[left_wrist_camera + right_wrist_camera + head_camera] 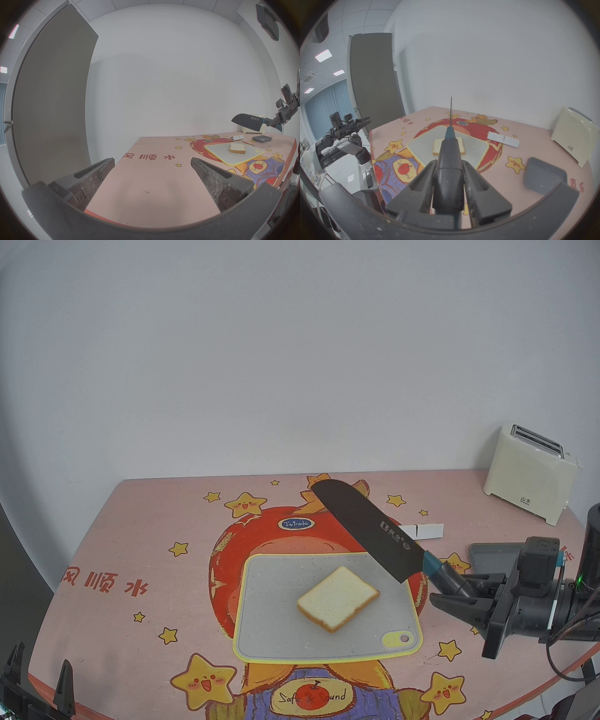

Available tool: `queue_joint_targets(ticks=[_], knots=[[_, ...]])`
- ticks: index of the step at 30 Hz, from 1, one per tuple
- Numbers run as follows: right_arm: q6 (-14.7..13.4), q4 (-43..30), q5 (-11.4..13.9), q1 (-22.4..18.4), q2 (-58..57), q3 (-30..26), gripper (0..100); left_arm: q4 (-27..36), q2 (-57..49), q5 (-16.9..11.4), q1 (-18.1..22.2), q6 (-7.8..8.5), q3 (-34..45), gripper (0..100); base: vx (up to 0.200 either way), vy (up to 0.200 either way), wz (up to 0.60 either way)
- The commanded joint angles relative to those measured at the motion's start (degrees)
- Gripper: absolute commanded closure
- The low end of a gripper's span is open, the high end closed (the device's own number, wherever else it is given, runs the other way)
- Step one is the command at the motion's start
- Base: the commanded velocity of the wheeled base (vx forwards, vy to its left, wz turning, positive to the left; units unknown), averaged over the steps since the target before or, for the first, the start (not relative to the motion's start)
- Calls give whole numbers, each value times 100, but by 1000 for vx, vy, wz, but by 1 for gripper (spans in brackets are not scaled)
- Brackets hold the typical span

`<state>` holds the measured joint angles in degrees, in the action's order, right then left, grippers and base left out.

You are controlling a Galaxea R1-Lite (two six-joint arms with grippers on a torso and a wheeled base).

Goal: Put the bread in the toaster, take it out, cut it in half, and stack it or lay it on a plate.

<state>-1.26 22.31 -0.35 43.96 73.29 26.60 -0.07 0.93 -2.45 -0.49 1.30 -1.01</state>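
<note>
We hold the knife (369, 529) by its dark handle, the right jaws closed tight around it at the right of the head view. Its broad, dark, smooth blade slants up-left toward frame centre, raised off the counter (125, 540). The bread (337, 598) is a soft, squarish slice with pale crumb and tan crust. It lies flat and uncut at frame centre on the cutting board (269, 627), a matte grey slab with a yellow rim, just down-left of the blade. We judge the cut needs the blade brought down-left across the slice. The left jaws, in the lower left corner, gape wide and empty, well apart from the bread, so our right arm is nearer.
</note>
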Motion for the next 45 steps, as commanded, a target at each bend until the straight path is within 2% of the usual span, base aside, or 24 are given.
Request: queue_joint_targets(ticks=[1, 6, 10, 15, 18, 22, 26, 27, 29, 30, 31, 32, 37, 40, 43, 45], knots=[[46, 2, 0, -10, 54, -278, 100, -1, -49, -1, -4, 1, 101, 0, 0, 0, 0], [64, 72, 9, -116, 107, -472, 100, -1, -49, -10, -4, 19, 101, 0, 0, 0, 0], [64, 54, 9, -45, 98, -507, 100, -1, -49, -10, -4, 10, 101, 0, 0, 0, 0], [55, 37, 9, 271, 80, -551, 100, -1, -49, -1, -4, 10, 101, 0, 0, 0, 0], [55, 81, 9, 289, 63, -586, 100, -1, -49, -10, -4, 10, 101, 0, 0, 0, 0], [64, 81, 9, 297, 63, -595, 100, -116, -49, -107, 5, 151, 101, 0, 0, 0, 0], [64, 81, 9, 297, 63, -595, 100, -1417, -22, -177, -39, -148, -1120, 0, 0, 0, 0], [64, 81, 9, 297, 63, -595, 100, -1399, -5, -186, -48, -157, -1156, 0, 0, 0, 0], [73, 81, 9, 306, 80, -586, 100, -1197, 233, -449, -57, -139, -1200, 0, 0, 0, 0], [73, 81, 9, 306, 80, -586, 100, -1197, 233, -449, -57, -139, -1200, 0, 0, 0, 0], [73, 89, 9, 306, 71, -586, 100, -1003, 268, -660, -57, -148, -1085, 0, 0, 0, 0], [73, 89, 0, 297, 54, -586, 100, -907, 294, -748, -48, -139, -1041, 0, 0, 0, 0], [73, 81, 9, 297, -87, -568, 100, -916, 1050, -1029, -48, -113, -1200, 0, 0, 0, 0], [64, 54, 97, 306, -104, -559, 100, -1742, 2421, -1275, -39, 186, -1692, 0, 0, 0, 0], [64, 72, 220, 297, -87, -568, 100, -2533, 3634, -1785, -39, 353, -2105, 0, 0, 0, 0], [64, 72, 238, 289, -87, -568, 100, -2805, 4065, -1935, -39, 388, -2263, 0, 0, 0, 0]])
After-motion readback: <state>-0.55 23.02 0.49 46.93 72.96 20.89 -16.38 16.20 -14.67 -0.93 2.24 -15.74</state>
